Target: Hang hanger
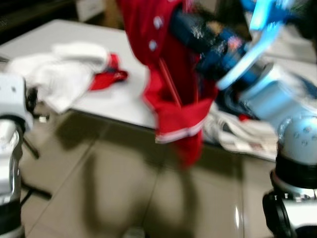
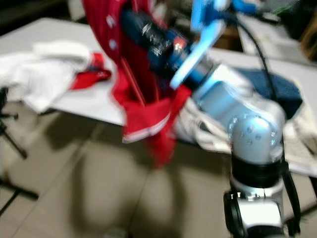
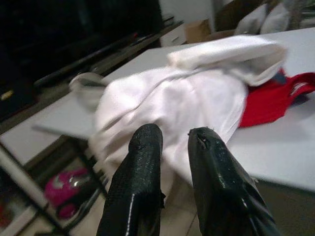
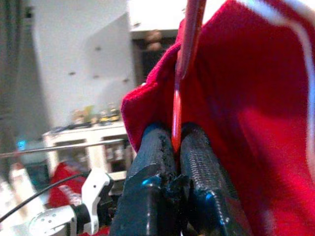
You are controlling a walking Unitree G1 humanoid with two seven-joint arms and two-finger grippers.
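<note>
My right gripper (image 4: 176, 135) is raised above the table's front edge and shut on the thin red hanger (image 4: 189, 44). A red garment with white trim (image 1: 173, 99) hangs from the hanger and drapes over the gripper (image 1: 184, 24), reaching down past the table edge. The hanger's top is hidden by the cloth. My left gripper (image 3: 174, 142) is low at the left side, its fingers slightly apart with nothing between them, pointing at a pile of white cloth (image 3: 172, 103).
A white table (image 1: 114, 101) spans the view, with tiled floor in front. On it lie the white cloth (image 1: 64, 69), a small red cloth (image 1: 106, 77), papers and pale fabric (image 1: 237, 134) and a dark blue cloth (image 2: 277, 89). The eye views are blurred.
</note>
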